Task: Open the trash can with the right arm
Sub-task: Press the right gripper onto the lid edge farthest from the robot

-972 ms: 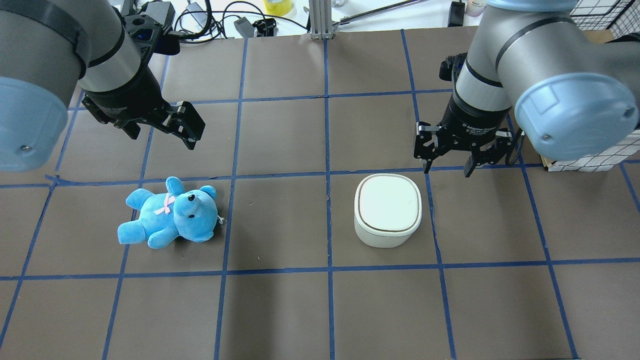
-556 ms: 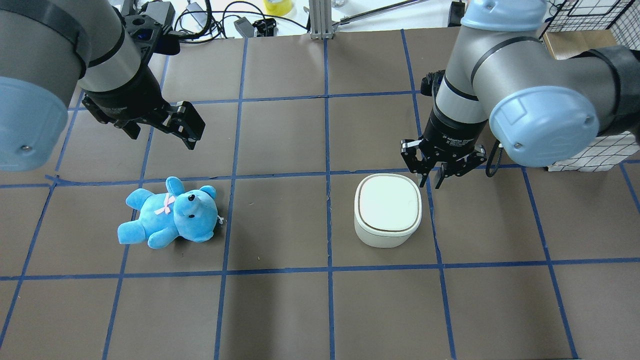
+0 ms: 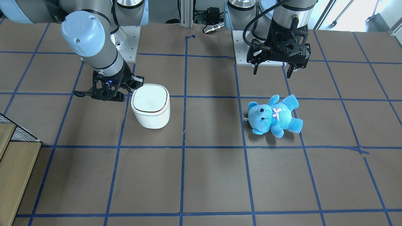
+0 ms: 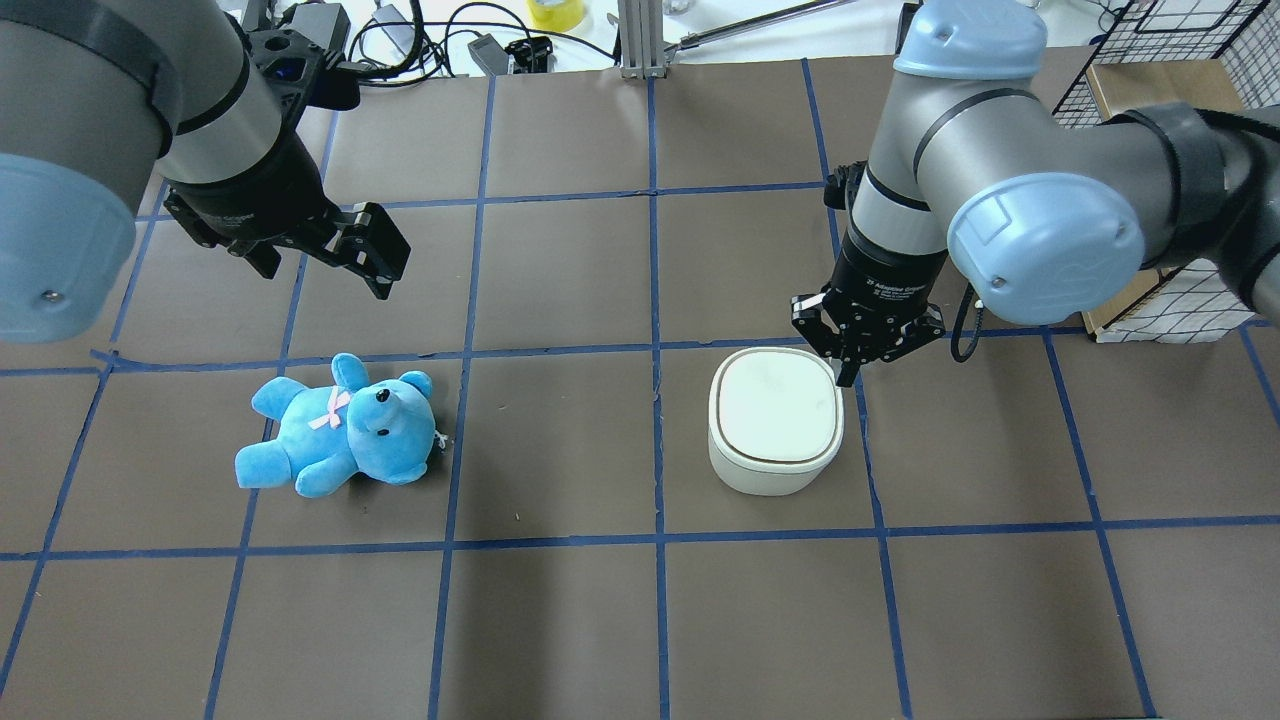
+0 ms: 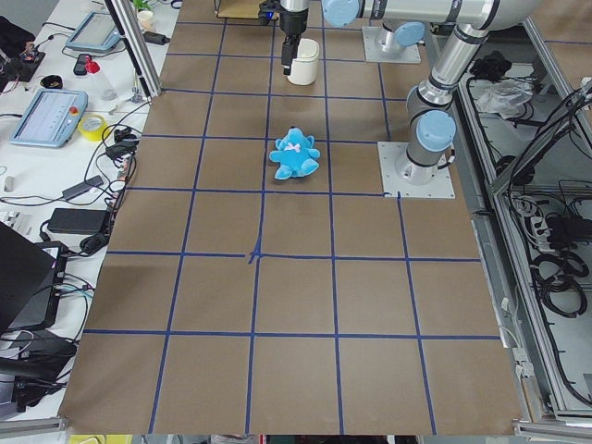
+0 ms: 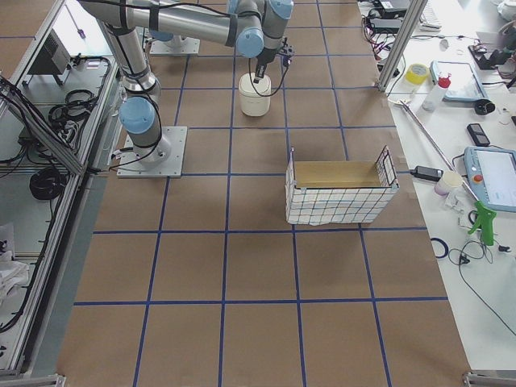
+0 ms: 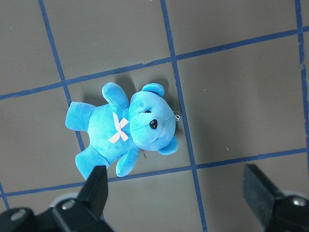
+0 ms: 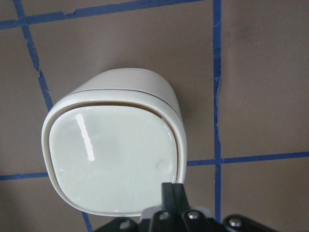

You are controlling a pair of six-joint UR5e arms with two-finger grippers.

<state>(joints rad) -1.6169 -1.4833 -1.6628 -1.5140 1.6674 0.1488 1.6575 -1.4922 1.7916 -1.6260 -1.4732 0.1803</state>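
At the can's far right corner | right gripper (image 4: 845, 372) fingers pressed together, tip at lid (image 4: 775, 405) edge, contact unclear | can (image 4: 768, 476) upright right of table centre, lid down | left gripper (image 7: 175, 171) spread wide, empty, above teddy (image 4: 340, 432) | teddy well apart from can

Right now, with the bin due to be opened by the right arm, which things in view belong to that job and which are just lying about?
Job: bin; right gripper, shut by the lid's corner.
Lying about: teddy; wire basket.
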